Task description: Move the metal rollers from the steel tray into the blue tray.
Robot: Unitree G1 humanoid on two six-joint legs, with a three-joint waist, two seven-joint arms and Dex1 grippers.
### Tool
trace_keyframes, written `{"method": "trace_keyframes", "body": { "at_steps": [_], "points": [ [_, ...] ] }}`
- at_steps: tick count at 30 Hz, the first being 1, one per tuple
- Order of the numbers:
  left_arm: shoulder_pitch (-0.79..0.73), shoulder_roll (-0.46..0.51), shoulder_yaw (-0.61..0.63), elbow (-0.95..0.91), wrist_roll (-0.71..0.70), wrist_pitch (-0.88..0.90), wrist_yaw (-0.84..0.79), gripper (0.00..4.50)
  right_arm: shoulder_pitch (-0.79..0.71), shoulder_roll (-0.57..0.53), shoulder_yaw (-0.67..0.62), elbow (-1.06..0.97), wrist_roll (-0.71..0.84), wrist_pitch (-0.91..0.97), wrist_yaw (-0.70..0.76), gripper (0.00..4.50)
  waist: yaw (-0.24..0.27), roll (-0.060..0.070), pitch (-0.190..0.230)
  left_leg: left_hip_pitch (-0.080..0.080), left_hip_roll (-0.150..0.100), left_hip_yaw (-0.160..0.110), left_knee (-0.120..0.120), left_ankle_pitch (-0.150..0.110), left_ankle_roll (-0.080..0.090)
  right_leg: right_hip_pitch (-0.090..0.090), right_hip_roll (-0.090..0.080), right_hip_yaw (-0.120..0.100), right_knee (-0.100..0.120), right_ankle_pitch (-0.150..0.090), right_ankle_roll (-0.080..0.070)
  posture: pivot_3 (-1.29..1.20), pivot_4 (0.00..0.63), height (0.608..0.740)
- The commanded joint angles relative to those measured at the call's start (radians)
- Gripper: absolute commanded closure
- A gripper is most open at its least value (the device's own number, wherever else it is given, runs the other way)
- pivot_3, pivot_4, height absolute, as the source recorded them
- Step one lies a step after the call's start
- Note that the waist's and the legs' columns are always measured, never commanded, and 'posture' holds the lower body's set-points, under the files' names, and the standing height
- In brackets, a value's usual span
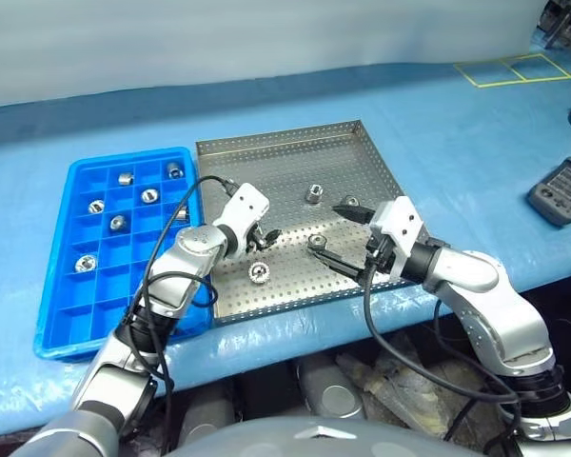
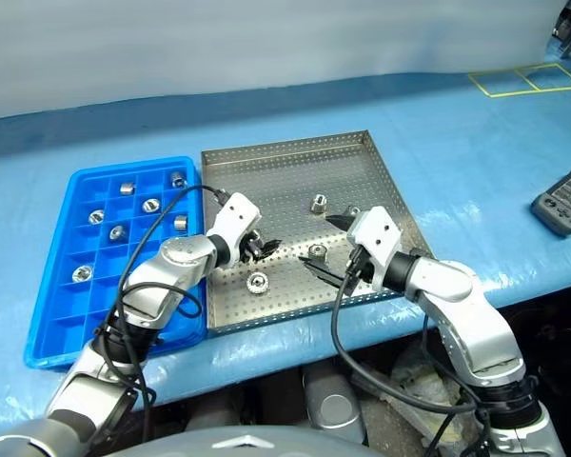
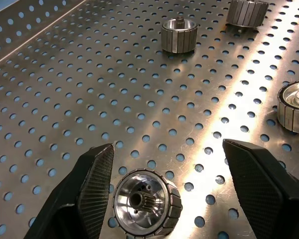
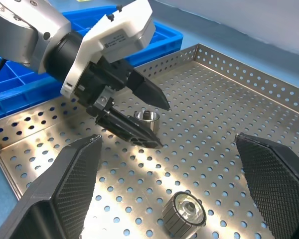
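While both grippers, left and right, gape empty over the steel tray, perhaps four rollers remain.

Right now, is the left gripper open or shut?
Open. The left gripper has a clear gap between its fingers, and a roller lies untouched between them on the steel tray.

The blue tray lies just left of the steel tray, each holding metal rollers.

The steel tray lies bare toward 11 o'clock. Toward 5 o'clock, four rollers and both grippers, left and right, crowd the way.
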Motion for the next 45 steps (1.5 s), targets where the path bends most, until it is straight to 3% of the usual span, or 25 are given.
{"method": "trace_keyframes", "body": {
  "at_steps": [1,16,19,23,36,45],
  "points": [
    [0.010,0.000,0.020,-0.023,0.017,0.021,0.017,0.72,-0.017,0.007,-0.004,-0.023,0.011,-0.013,0.001,0.00,0.000,0.000,0.000,0.000,0.000,0.000,0.000,0.000,0.000,0.000,0.000,0.000,0.000,0.000,0.000,-0.25,0.150,0.740],
    [0.017,-0.033,0.013,0.063,0.050,0.014,0.039,0.72,-0.034,0.017,0.006,-0.012,0.009,-0.019,0.013,0.00,0.020,0.000,0.000,0.000,0.000,0.000,0.000,0.000,0.000,-0.001,-0.001,0.000,0.000,0.000,0.000,-0.23,0.150,0.740],
    [0.012,-0.043,0.011,0.081,0.047,0.009,0.032,1.36,-0.030,0.017,0.004,-0.016,0.010,-0.020,0.012,0.00,0.020,0.001,-0.001,0.000,0.000,0.000,0.000,0.000,0.000,0.000,-0.001,0.000,0.000,0.000,0.001,-0.24,0.150,0.740],
    [0.007,-0.047,0.008,0.089,0.046,0.010,0.021,2.66,-0.024,0.016,0.001,-0.023,0.011,-0.019,0.010,0.00,0.018,0.001,-0.001,0.000,0.000,0.001,0.000,0.000,0.001,0.000,0.000,0.001,0.000,0.000,0.001,-0.24,0.150,0.740],
    [0.018,-0.055,0.047,0.034,0.040,-0.003,0.038,2.78,-0.033,0.016,0.005,-0.015,0.011,-0.019,0.014,0.00,0.020,0.002,-0.001,0.000,0.000,0.001,0.000,0.000,0.001,0.000,-0.001,0.001,0.000,0.001,0.001,-0.22,0.150,0.740],
    [0.113,0.039,0.291,-0.365,-0.067,0.167,0.024,2.78,-0.070,0.020,0.044,0.030,0.027,-0.009,0.083,0.00,0.020,0.002,-0.001,0.000,0.000,0.001,0.000,0.000,0.001,-0.001,0.000,0.002,0.000,0.001,0.001,-0.16,0.150,0.740]
  ]
}}
